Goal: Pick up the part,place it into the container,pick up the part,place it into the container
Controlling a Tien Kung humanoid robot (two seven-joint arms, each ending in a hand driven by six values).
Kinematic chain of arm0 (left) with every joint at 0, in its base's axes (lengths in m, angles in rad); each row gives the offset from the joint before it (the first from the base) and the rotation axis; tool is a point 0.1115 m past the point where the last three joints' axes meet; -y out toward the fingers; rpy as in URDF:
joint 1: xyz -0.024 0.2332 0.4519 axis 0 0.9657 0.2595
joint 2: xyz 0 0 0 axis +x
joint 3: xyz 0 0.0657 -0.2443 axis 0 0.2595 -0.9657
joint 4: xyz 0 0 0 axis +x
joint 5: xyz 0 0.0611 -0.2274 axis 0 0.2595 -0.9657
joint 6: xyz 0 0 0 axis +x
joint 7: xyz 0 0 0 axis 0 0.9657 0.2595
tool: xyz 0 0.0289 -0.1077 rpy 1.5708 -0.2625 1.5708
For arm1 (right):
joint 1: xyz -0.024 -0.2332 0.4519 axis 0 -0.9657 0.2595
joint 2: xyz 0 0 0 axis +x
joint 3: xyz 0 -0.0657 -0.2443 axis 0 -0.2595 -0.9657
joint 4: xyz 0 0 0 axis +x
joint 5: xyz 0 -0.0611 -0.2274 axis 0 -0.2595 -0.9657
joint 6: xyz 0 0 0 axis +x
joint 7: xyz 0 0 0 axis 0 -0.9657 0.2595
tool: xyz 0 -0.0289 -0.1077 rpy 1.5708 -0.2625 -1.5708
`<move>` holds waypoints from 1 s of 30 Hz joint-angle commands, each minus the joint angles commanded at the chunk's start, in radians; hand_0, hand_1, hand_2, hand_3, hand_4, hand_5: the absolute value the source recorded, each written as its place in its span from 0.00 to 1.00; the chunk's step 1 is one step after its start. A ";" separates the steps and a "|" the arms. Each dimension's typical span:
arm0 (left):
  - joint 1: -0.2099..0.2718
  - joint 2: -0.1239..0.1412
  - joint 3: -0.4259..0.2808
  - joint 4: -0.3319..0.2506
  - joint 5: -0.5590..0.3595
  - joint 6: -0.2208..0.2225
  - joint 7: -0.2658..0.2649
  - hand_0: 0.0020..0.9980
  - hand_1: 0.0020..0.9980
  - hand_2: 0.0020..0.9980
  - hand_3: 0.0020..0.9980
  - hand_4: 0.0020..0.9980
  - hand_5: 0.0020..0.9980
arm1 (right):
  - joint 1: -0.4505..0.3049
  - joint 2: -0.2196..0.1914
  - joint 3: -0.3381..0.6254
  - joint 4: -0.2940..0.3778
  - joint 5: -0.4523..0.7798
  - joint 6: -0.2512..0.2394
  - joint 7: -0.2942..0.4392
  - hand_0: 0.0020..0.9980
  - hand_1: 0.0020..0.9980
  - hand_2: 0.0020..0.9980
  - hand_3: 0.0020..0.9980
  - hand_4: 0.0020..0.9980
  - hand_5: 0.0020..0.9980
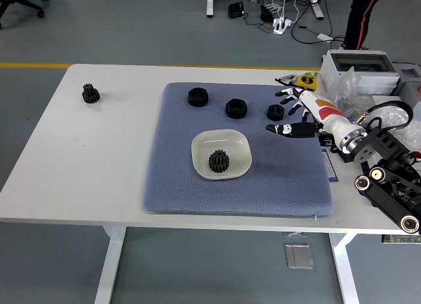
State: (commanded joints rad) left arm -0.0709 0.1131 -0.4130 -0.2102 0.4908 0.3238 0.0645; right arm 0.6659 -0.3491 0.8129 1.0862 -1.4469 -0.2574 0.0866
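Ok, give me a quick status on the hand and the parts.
Right hand open, empty, at the mat's right edge. One gear in the bowl. Three black parts on the mat; another gear far left. Nothing in the way.

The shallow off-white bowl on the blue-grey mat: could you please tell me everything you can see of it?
The shallow off-white bowl is a rounded-square dish with a smooth, plastic-looking surface and a low raised rim. It sits upright and flat on the blue-grey textured mat, a little left of the mat's centre. One black toothed gear lies inside it, toward the near side. Nothing else touches the bowl; the robot's right hand hangs over the mat to its right, fingers spread, well clear of the rim.
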 joint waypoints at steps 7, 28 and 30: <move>0.004 -0.003 0.009 0.001 -0.017 -0.001 -0.006 0.63 0.64 0.63 0.56 0.64 0.55 | -0.204 -0.024 0.187 0.118 0.292 0.031 0.104 0.63 0.70 0.79 0.82 1.00 0.75; 0.001 -0.007 0.008 0.003 -0.008 -0.003 -0.008 0.63 0.63 0.62 0.56 0.63 0.56 | -0.580 0.125 0.577 0.183 0.459 0.129 0.154 0.89 0.84 0.86 0.90 1.00 0.99; 0.002 -0.008 0.007 0.003 -0.007 -0.003 -0.007 0.63 0.63 0.62 0.56 0.63 0.56 | -0.586 0.128 0.588 0.181 0.463 0.129 0.154 0.89 0.84 0.86 0.90 1.00 0.99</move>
State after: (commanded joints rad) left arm -0.0685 0.1056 -0.4065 -0.2068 0.4840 0.3206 0.0574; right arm 0.0801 -0.2216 1.4008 1.2677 -0.9842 -0.1280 0.2406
